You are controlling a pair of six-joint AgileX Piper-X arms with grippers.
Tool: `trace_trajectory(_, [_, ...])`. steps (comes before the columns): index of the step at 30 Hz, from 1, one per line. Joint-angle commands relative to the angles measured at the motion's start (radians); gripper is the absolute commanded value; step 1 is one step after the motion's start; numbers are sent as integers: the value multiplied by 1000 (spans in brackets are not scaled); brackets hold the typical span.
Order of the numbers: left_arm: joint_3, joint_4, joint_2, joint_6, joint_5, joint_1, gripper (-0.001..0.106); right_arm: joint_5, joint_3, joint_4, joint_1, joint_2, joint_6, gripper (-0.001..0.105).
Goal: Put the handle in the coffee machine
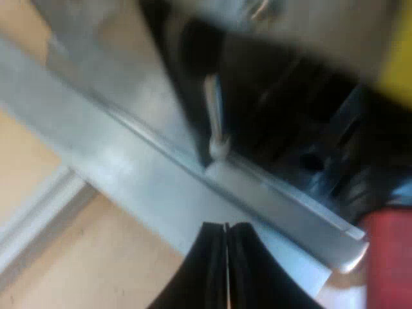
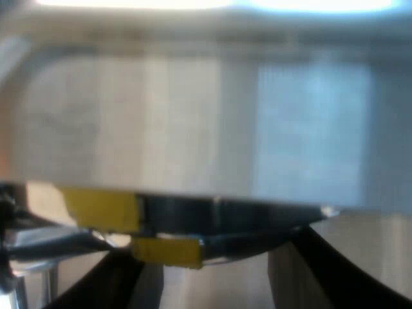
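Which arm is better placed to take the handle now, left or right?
Probably right. I cannot tell what the yellow parts close to the right gripper are, but the left one is shut and must open first. The right gripper is open and faces the machine's metal wall.

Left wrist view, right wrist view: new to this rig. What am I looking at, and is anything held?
Two robot arms work at a coffee machine. Each picture comes from a camera on one arm's wrist, looking along its two-fingered tool. In the left wrist view the left tool has its black fingers pressed together with nothing between them, close to the machine's metal ledge. A thin wand hangs in the dark recess. A red piece sits near the ledge. The tan surface is the table. In the right wrist view the right tool has its fingers spread apart before a flat metal panel. I cannot tell what the yellow parts under it are.
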Motion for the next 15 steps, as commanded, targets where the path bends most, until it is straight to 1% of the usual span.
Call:
trace_trajectory(1, [-6,3,29,2,-32,-1,0,7,-18,-89,-1,-70,2,41])
trace_trajectory(7, [-6,36,50,45,-35,-4,0,7,-18,-82,-1,-78,2,41])
trace_trajectory(11, [-6,42,50,54,-35,-4,0,7,-18,-67,-1,-91,2,41])
trace_trajectory(13, [-6,63,50,62,-35,-4,0,7,-18,-67,-1,-91,2,41])
trace_trajectory(15, [-6,121,50,108,-21,-6,0,7,-18,-67,-1,-91,2,41])
